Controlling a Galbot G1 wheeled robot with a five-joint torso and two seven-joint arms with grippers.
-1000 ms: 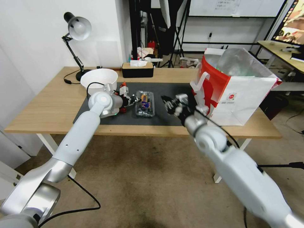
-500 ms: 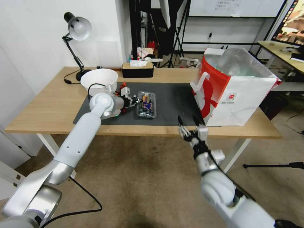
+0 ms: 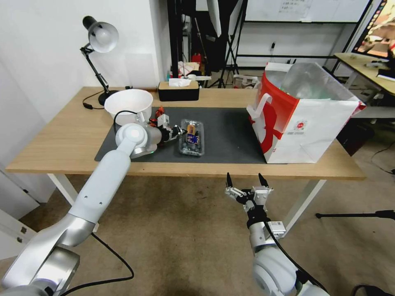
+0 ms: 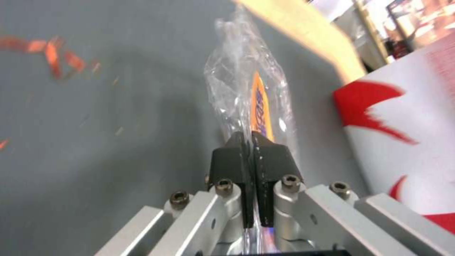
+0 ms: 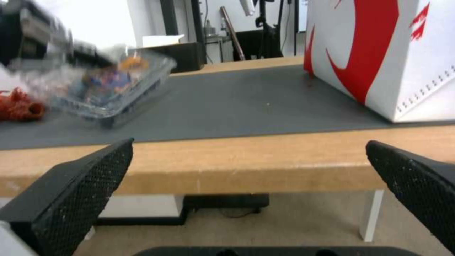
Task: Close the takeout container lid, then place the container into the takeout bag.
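Note:
The takeout container [image 3: 191, 137], a small clear clamshell with dark berries, is held up off the grey mat [image 3: 230, 135] by my left gripper with its lid [image 3: 190, 130] down and the label facing up. My left gripper [image 3: 175, 132] is at its left edge. In the left wrist view this gripper [image 4: 250, 137] is shut on the clear plastic rim of the container [image 4: 246, 89]. The right wrist view shows the container [image 5: 113, 89] tilted, one side raised. The red-and-white takeout bag [image 3: 304, 115] stands open at the mat's right end. My right gripper [image 3: 245, 181] hangs open below the table's front edge, its fingers [image 5: 80, 192] wide apart.
A white bowl [image 3: 128, 102] stands behind my left wrist, with small red scraps [image 3: 158, 112] beside it. A black tissue box [image 3: 179, 91] and a desk lamp [image 3: 98, 41] stand at the back. The bag's side [image 5: 393, 53] rises at the mat's right.
My right arm has drawn back from over the mat and dropped below the table's front edge, gripper open. The left gripper has shifted the container slightly to the right.

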